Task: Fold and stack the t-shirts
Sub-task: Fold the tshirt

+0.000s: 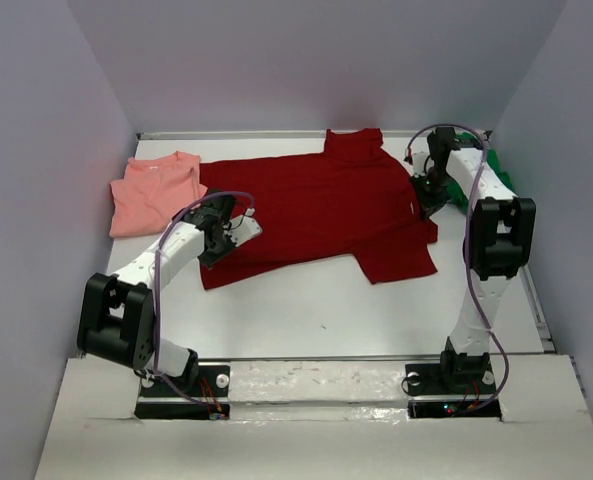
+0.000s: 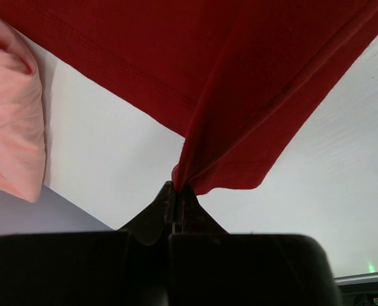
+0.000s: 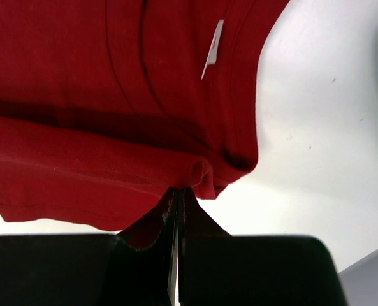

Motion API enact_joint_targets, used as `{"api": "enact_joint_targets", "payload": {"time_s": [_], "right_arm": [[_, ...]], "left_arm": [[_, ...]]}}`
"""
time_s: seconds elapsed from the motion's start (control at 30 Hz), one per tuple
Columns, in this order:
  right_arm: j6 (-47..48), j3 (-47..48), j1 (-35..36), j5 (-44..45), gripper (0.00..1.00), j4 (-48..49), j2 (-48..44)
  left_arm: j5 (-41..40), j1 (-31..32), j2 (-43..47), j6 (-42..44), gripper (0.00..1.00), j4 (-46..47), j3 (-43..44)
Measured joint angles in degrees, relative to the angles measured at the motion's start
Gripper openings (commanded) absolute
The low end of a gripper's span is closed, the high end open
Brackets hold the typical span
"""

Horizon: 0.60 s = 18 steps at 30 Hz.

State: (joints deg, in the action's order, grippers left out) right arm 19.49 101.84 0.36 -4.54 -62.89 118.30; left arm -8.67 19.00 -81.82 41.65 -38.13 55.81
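Between left gripper [image 2: 177,194] and right gripper [image 3: 178,194], stretched lengthwise: dark red t-shirt [image 1: 316,205], hem end at the left one, collar end at the right. Clamped tight on its cloth at both ends. Outward of the left gripper, salmon pink t-shirt [image 1: 156,195].
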Motion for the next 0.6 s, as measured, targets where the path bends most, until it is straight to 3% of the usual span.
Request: {"api": "enact_joint_targets", "payload": {"time_s": [0.17,0.23,0.27,0.3,0.33,0.37,0.4,0.53,0.6], "right_arm": [[0.02,2.56,0.0,0.0,0.0,-0.13,2.8],[0.04,3.1,0.0,0.0,0.18,-0.48,3.8],[0.26,3.78,0.0,0.0,0.34,-0.79,4.92],[0.26,3.78,0.0,0.0,0.34,-0.79,4.92],[0.13,4.0,0.0,0.0,0.46,-0.76,5.75],[0.44,4.09,0.0,0.0,0.5,-0.79,6.14],[0.59,4.09,-0.02,-0.02,0.6,-0.92,6.6],[0.63,4.09,-0.02,-0.15,0.7,-0.98,7.08],[0.59,4.2,-0.02,-0.31,0.7,-0.94,7.08]], "left_arm": [[-0.52,-0.02,-1.84,-0.2,0.26,0.66,0.15],[-0.7,-0.02,-2.51,-0.33,0.39,0.85,0.15],[-0.85,-0.02,-2.8,-0.5,0.49,0.9,0.17],[-1.03,-0.02,-3.1,-0.44,0.49,1.07,0.15],[-1.27,-0.04,-3.43,-0.17,0.57,1.27,0.17],[-1.75,-0.04,-3.74,-0.42,0.61,1.51,0.15],[-2.19,-0.07,-4.04,-0.55,0.64,1.77,0.15],[-3.67,-0.15,-4.59,-0.63,0.84,2.82,0.15],[-4.22,-0.15,-4.59,-0.76,0.86,3.19,0.17]]}}
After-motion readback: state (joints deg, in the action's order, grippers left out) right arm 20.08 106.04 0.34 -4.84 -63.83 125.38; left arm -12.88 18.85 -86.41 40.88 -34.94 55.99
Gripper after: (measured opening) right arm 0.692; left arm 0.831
